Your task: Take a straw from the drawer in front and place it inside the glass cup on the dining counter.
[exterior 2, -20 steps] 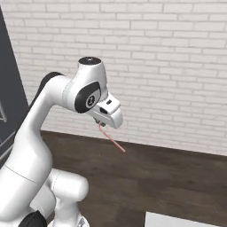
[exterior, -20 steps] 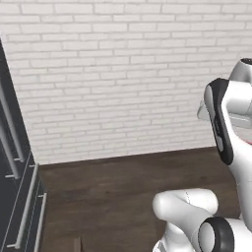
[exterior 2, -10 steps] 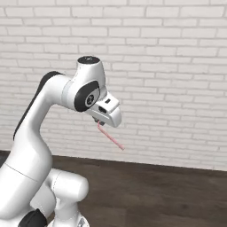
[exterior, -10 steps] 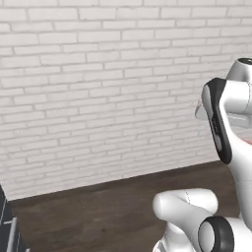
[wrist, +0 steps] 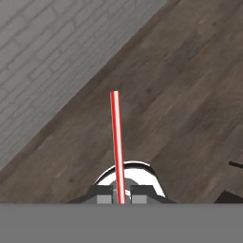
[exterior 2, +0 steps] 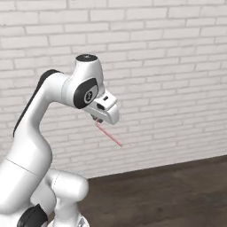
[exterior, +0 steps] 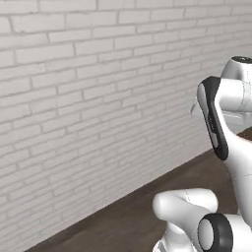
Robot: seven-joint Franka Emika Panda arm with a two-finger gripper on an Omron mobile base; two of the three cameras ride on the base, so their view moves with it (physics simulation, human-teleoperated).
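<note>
Right at my own fingers [wrist: 121,195] first: the two dark tips are pinched together on one straw [wrist: 116,142], and it runs straight out from between them, away from my hand. One straw, that is the count, and it is long and very thin, pale with red-pink edges along its length in my hand view. No brand, no label, no writing on it that I can read.

From the right base view, the straw [exterior 2: 109,134] hangs out below my hand and slants down and to the right, a faint pink line against the wall, its far end free in the air and touching nothing. My gripper [exterior 2: 98,120] sits tucked under the white wrist there, held high off the ground.

Below the straw is dark wooden plank floor [wrist: 180,95], well beneath it.

Farthest off, a white brick wall [exterior 2: 168,66] meets the floor along one straight edge. In the left base view the same brick wall [exterior: 88,108] spans the scene, with my arm at the right. No lettering on the bricks.
</note>
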